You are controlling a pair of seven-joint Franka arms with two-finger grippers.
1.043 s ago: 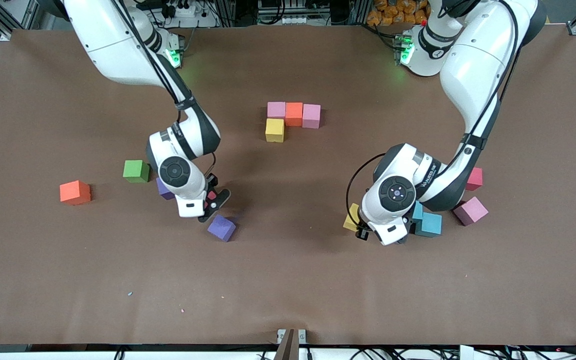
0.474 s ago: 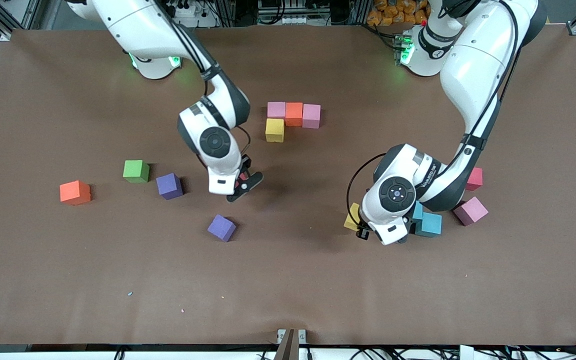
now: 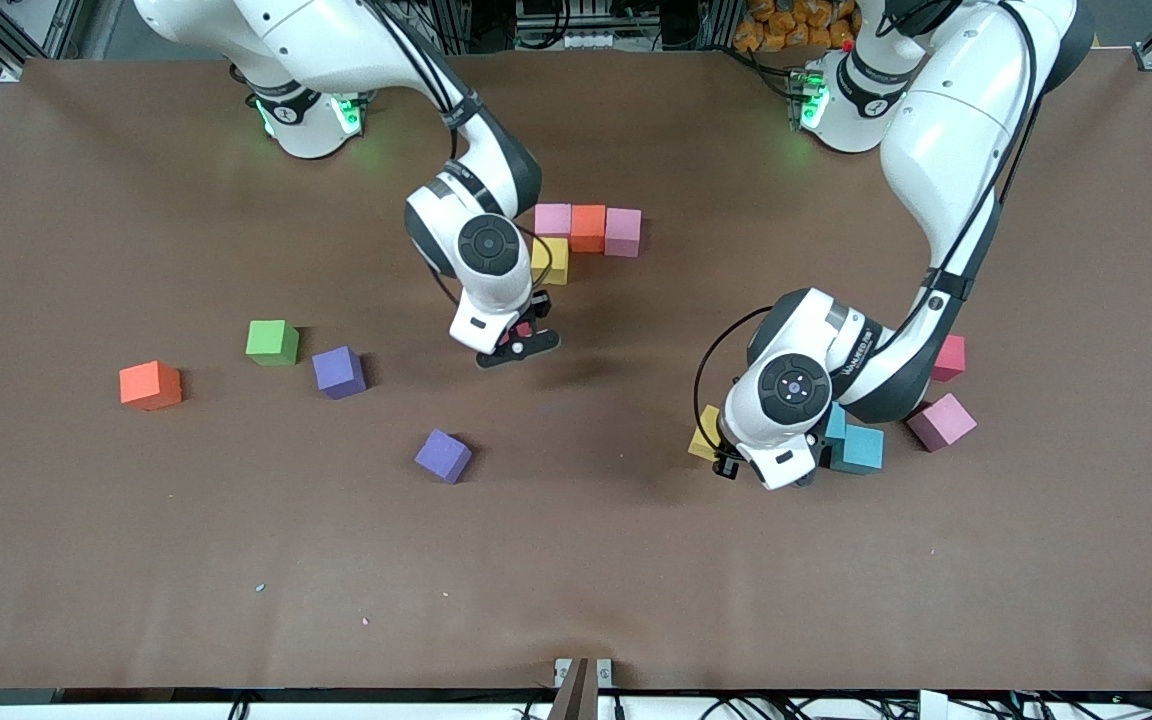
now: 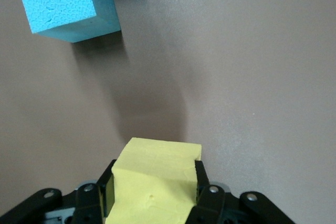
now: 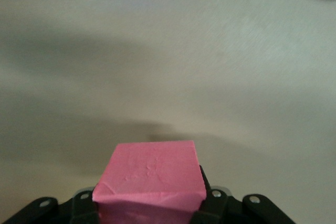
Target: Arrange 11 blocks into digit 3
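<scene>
Front view: each gripper holds one block, left [image 4: 155,182] yellow [image 4: 157,169], right [image 5: 149,203] pink [image 5: 149,174].

Even overhead light falls on the brown table [image 3: 576,560]; the arms cast soft shadows. The right wrist view looks washed out and hazy, the left wrist view sharper.

A green cube [image 3: 272,342] sits on the brown surface [image 3: 576,560], with what look like tiny specks [image 3: 259,587] at its six o'clock.
</scene>
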